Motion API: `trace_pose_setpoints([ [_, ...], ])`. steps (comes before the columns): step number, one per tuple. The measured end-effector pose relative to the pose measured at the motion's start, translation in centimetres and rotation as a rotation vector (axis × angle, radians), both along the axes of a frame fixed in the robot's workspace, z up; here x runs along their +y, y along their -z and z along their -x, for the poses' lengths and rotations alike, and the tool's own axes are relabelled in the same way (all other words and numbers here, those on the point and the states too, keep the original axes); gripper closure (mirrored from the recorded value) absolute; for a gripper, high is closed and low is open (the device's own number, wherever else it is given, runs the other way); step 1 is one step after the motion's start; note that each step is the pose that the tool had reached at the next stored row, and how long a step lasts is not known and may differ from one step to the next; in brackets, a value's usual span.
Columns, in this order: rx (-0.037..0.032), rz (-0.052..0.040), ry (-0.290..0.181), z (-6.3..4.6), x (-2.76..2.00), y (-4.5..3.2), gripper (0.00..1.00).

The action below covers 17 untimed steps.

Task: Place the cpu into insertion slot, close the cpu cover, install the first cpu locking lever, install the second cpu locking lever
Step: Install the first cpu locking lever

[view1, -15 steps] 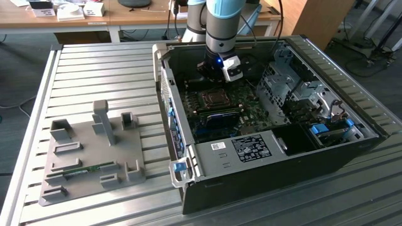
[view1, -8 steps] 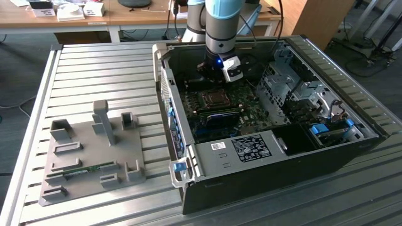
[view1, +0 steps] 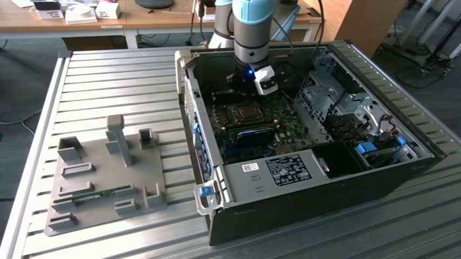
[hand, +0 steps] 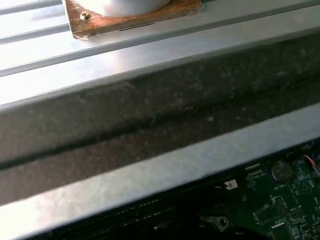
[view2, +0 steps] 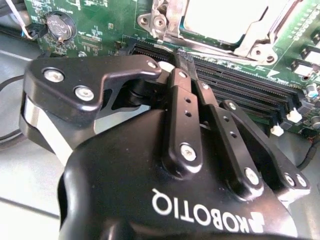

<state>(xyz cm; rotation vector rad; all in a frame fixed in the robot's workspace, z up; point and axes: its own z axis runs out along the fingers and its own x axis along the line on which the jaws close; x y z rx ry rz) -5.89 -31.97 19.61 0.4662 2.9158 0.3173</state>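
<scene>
The insertion slot (view1: 243,113) sits on the green circuit board inside the open computer case (view1: 303,205). In the second wrist view the cpu (view2: 225,17) lies in it with its pale face up. The silver cpu cover (view2: 167,22) lies flat around the chip. My gripper (view1: 243,94) hangs just behind the slot, low inside the case. In the second wrist view my gripper (view2: 182,57) is shut with nothing held, its tips over the long black memory slots (view2: 240,85) beside the socket. The locking levers I can make out.
A grey fixture plate (view1: 108,172) holding a memory stick (view1: 94,195) lies at the exterior view's left. A drive cage (view1: 338,97) and a grey shroud (view1: 288,170) crowd the case. The case wall (hand: 150,120) stands close by. A coin battery (view2: 60,26) sits on the board.
</scene>
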Motion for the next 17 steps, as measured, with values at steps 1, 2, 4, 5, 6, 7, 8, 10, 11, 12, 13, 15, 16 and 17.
trace_pose_setpoints([
  [1, -0.0027, 0.0005, 0.0, 0.07, 0.0, 0.08, 0.89],
  [2, -0.0047, 0.001, 0.0, 0.14, -0.01, 0.14, 0.89],
  [4, -0.007, 0.0016, 0.0, 0.21, 0.0, 0.2, 0.89],
  [5, -0.0076, 0.0019, 0.0, 0.21, 0.0, 0.21, 0.89],
  [6, -0.0081, 0.0023, 0.0, 0.22, 0.0, 0.22, 0.89],
  [7, -0.0085, 0.0026, 0.0, 0.22, 0.0, 0.23, 0.89],
  [8, -0.0089, 0.0028, 0.0, 0.22, 0.0, 0.24, 0.89],
  [10, -0.0092, 0.0032, 0.0, 0.23, 0.0, 0.24, 0.89],
  [11, -0.0093, 0.0034, 0.0, 0.23, 0.0, 0.24, 0.89],
  [12, -0.0093, 0.0041, 0.0, 0.23, 0.0, 0.25, 0.89],
  [13, -0.0094, 0.0049, 0.0, 0.23, 0.0, 0.25, 0.89],
  [15, -0.0093, 0.0079, 0.0, 0.23, -0.02, 0.24, 0.89],
  [16, -0.0094, 0.0094, 0.0, 0.22, -0.02, 0.24, 0.89],
  [17, -0.0094, 0.0113, 0.0, 0.22, -0.02, 0.25, 0.89],
])
